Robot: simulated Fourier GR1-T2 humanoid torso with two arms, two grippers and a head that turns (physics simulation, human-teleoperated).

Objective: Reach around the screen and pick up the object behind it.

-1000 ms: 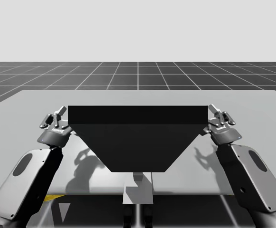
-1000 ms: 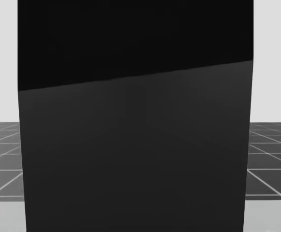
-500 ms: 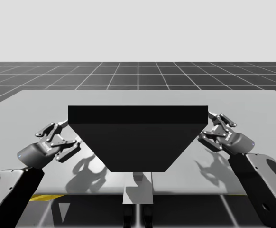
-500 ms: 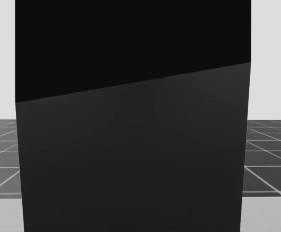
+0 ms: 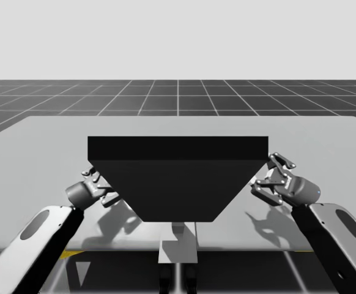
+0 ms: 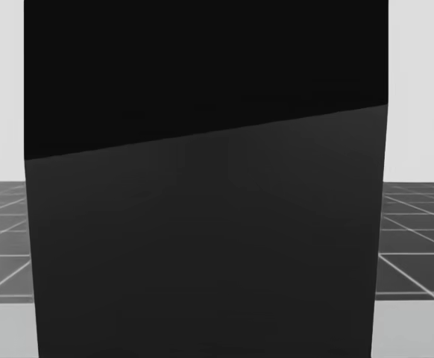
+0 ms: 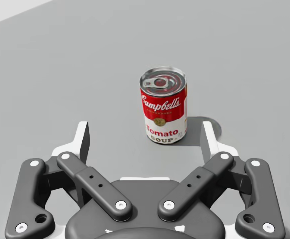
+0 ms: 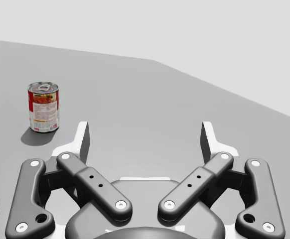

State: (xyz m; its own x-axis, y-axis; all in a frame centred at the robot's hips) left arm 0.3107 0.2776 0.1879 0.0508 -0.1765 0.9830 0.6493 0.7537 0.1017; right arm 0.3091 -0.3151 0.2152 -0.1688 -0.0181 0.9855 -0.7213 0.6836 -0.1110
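On the grey table (image 7: 60, 59), just ahead of the left gripper (image 7: 146, 135): a red-and-white can (image 7: 163, 105), upright, in line with the gap between wide-spread fingers, untouched. Likewise spread wide, the right gripper (image 8: 146, 135), holding nothing, the can well off to one side. Either side of the black screen (image 5: 178, 177), one gripper each.

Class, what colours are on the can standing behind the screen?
The can is red above, white below, with a silvery metal lid; the left wrist view shows it best.

Grey table (image 5: 325, 131), black screen (image 5: 178, 177) standing on it, red-and-white can (image 7: 163, 105) upright on its surface
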